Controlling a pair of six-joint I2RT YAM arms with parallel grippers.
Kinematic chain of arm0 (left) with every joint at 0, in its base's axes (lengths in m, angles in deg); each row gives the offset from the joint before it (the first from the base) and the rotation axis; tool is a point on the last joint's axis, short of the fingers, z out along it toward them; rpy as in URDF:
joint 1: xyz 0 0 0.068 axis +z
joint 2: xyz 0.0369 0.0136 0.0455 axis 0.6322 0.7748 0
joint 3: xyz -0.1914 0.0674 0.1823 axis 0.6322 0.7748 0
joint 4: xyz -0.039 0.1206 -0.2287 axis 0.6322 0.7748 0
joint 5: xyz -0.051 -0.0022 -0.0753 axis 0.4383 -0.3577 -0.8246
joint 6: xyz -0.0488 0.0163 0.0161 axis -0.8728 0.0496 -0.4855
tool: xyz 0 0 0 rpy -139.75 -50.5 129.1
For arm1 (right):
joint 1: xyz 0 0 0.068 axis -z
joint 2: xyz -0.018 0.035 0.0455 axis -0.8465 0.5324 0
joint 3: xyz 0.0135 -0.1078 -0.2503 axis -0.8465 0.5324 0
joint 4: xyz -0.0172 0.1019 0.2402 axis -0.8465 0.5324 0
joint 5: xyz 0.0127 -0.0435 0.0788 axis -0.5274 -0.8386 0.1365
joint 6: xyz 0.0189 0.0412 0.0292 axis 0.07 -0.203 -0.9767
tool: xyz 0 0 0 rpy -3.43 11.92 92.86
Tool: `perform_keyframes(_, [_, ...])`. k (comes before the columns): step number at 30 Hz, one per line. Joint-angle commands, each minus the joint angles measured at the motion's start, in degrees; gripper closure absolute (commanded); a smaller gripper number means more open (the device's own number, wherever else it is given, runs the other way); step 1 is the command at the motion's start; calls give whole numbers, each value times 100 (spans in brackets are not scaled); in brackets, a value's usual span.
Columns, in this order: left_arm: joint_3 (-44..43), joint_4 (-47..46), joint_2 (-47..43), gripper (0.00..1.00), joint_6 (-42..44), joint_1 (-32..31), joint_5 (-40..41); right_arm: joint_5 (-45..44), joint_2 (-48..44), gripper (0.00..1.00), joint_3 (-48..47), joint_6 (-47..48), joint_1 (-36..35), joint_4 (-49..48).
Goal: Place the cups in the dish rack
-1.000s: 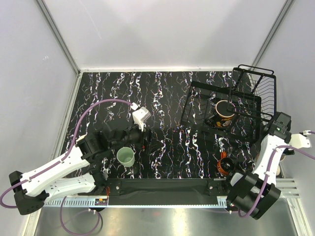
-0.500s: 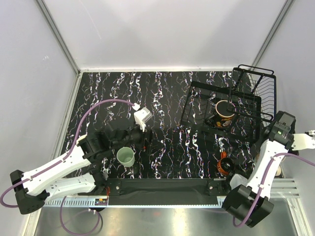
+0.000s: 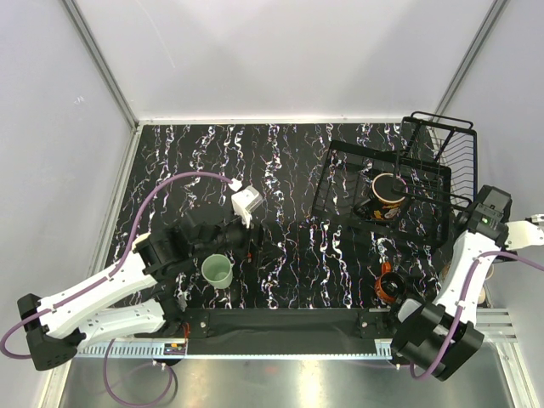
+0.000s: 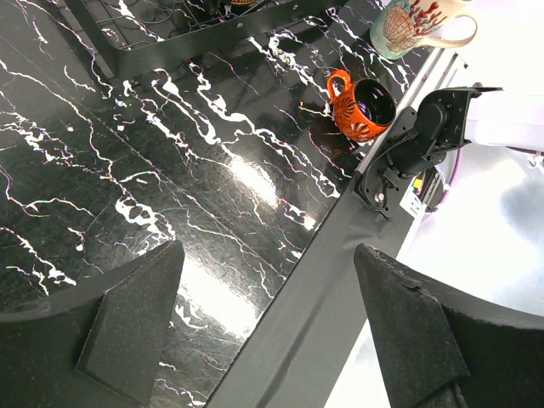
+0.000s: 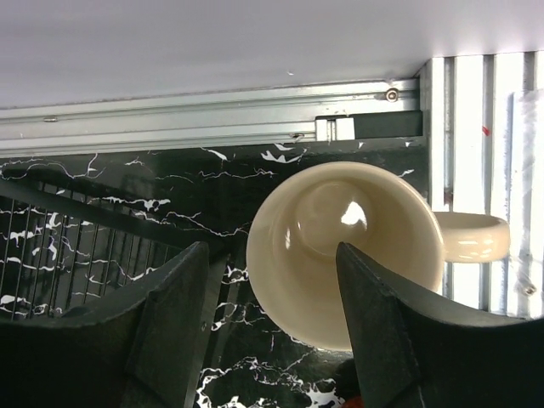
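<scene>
At table's 4 o'clock, below the right gripper (image 5: 270,285) and between its parted fingers: glossy cream-beige ceramic mug (image 5: 344,246), upright, handle toward 6 o'clock. Hidden behind that arm from overhead; visible there instead, black patterned mug (image 3: 388,194) inside black wire dish rack (image 3: 342,174) at 2 o'clock. Left gripper (image 4: 268,314) spread wide, holding nothing.

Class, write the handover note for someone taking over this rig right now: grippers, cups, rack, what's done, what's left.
Left gripper: open, empty, over the table beside the mint mug.
Right gripper: open, above the cream mug at the table's right edge.
Dish rack: far right, with the black patterned mug in its basket.
Red mug: on the table, on the near side of the rack.
Done: one cup loaded.
Left: mint, cream and red.
</scene>
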Motion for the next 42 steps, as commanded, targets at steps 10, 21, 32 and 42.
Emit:
perform_keyframes(10, [-131, -193, 48, 12, 80, 26, -96, 135, 27, 31, 594, 56, 20, -822])
perform_keyframes(21, [-44, -254, 56, 12, 36, 26, -87, 65, -130, 39, 990, -103, 20, -866])
perform_keyframes(32, [27, -255, 74, 12, 36, 26, -61, -198, -307, 61, 1184, -296, 20, -744])
perform_keyframes(42, [53, -193, -84, 11, -35, 26, -26, -357, -474, 94, 937, -568, 20, -5])
